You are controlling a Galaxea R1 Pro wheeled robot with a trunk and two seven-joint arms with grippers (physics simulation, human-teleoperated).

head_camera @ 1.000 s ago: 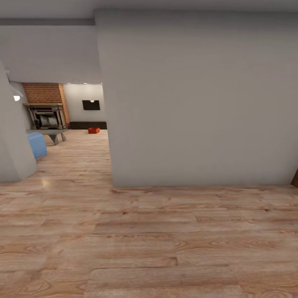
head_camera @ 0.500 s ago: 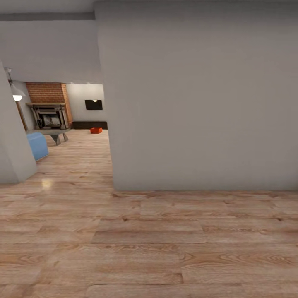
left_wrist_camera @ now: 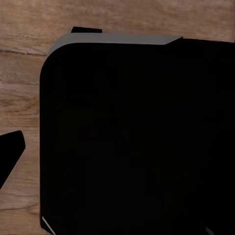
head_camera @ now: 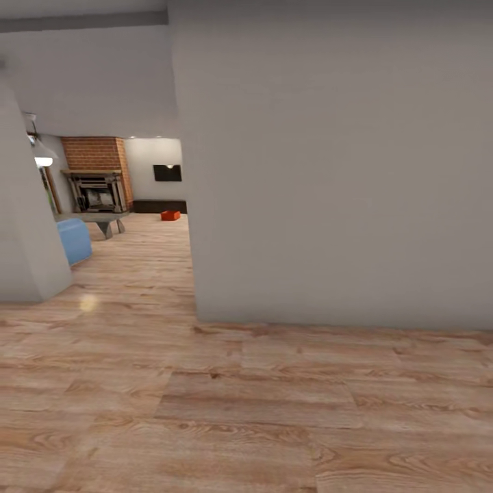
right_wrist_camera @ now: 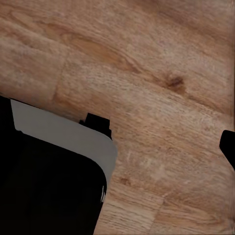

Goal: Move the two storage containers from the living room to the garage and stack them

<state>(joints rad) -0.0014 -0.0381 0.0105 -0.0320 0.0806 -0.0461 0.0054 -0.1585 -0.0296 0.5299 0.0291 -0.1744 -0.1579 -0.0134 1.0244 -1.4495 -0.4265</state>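
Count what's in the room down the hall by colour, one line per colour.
Orange-red: 1, a storage container on the wood floor
Blue: 1, a seat
Red brick: 1, the fireplace
Black: 1, the wall TV
Grey: 1, the low table
Dark: 1, the long low bench under the TV
Total: at least 6

A pale grey wall (head_camera: 329,171) fills twelve to three o'clock; a blue seat (head_camera: 74,239) sits at nine o'clock.

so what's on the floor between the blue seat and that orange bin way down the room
In the head view, a grey low table stands just beyond the blue seat; past it, only bare wood-plank floor reaches the orange bin.
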